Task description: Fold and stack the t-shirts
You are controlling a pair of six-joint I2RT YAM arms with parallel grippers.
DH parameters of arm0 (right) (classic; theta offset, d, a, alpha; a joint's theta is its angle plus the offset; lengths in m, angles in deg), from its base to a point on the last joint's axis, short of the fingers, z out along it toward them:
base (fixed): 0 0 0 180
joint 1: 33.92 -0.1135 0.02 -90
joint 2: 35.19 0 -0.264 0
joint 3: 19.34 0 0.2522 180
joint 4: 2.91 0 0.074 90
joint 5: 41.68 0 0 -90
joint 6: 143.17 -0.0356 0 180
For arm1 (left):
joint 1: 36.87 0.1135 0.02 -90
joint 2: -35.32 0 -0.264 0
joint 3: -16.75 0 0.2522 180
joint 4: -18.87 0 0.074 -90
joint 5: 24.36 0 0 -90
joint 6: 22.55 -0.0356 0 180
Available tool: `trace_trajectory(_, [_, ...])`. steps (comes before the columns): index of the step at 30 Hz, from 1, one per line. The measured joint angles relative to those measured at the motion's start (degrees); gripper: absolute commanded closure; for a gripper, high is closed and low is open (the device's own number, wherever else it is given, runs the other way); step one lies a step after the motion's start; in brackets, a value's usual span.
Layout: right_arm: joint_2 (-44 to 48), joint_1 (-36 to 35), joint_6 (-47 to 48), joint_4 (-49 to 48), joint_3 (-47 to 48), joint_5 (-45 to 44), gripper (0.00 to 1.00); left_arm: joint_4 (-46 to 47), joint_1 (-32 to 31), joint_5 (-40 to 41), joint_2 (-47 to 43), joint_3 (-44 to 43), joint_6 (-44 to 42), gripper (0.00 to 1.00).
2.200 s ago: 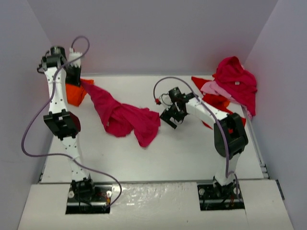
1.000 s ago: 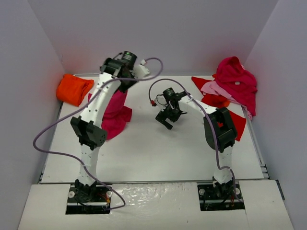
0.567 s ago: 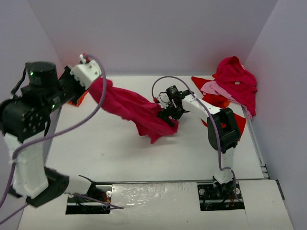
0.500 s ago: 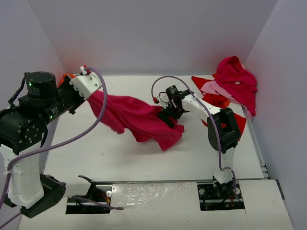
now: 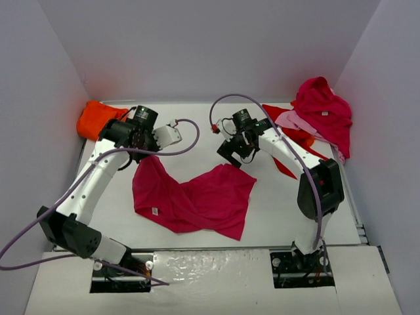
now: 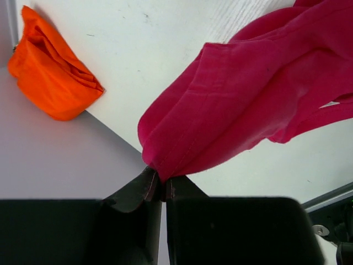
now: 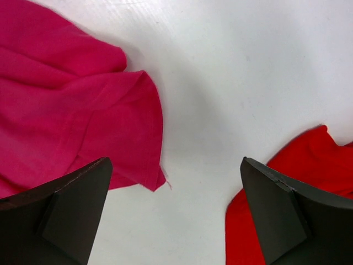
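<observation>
A magenta t-shirt [image 5: 197, 200] lies crumpled and spread on the middle of the white table. My left gripper [image 5: 144, 153] is shut on its upper left corner and holds that corner a little above the table. In the left wrist view the fabric [image 6: 248, 99] hangs from the closed gripper [image 6: 161, 185]. My right gripper [image 5: 231, 156] is open and empty, just above the shirt's upper right corner. The right wrist view shows that corner [image 7: 71, 110] lying flat between the spread fingers [image 7: 175, 165]. A folded orange t-shirt [image 5: 100, 119] sits at the back left corner.
A heap of crimson and pink t-shirts [image 5: 321, 108] lies at the back right. A red t-shirt [image 5: 289, 141] lies spread beneath it, its edge [image 7: 298, 182] close to my right gripper. The orange t-shirt [image 6: 52, 77] lies against the left wall.
</observation>
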Motion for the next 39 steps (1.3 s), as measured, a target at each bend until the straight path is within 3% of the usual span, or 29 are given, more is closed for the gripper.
trace_trajectory(7, [3.13,-2.62,1.97,4.63,-1.24,2.74,0.0,3.04,0.02,2.94,-6.39,2.02,-0.8,1.0])
trace_trajectory(17, [2.0,-7.21,3.66,10.27,-4.8,5.82,0.0,5.81,0.02,5.03,-6.79,6.31,-1.69,1.0])
trace_trajectory(22, [1.89,-9.27,4.32,12.07,-7.89,6.31,0.13,6.01,0.02,5.19,-6.89,6.7,-1.7,1.0])
trace_trajectory(26, [1.53,-11.1,4.75,13.24,-10.21,6.61,0.13,6.41,0.02,5.2,-6.92,6.74,-1.72,1.0])
trace_trajectory(30, [0.97,-12.34,4.9,13.61,-12.1,6.89,0.25,7.0,0.02,5.2,-7.04,7.54,-1.76,1.0])
trace_trajectory(34, [-0.27,-13.78,4.86,13.75,-13.67,7.21,0.27,7.08,0.02,5.22,-7.07,8.7,-1.9,1.0])
trace_trajectory(37, [-0.94,-15.04,4.86,13.78,-14.61,7.47,0.41,7.14,0.02,5.24,-7.11,8.82,-1.96,1.0])
trace_trajectory(39, [-1.32,-15.87,4.68,13.73,-14.76,7.75,0.6,7.21,0.02,5.27,-7.14,8.86,-1.97,1.0])
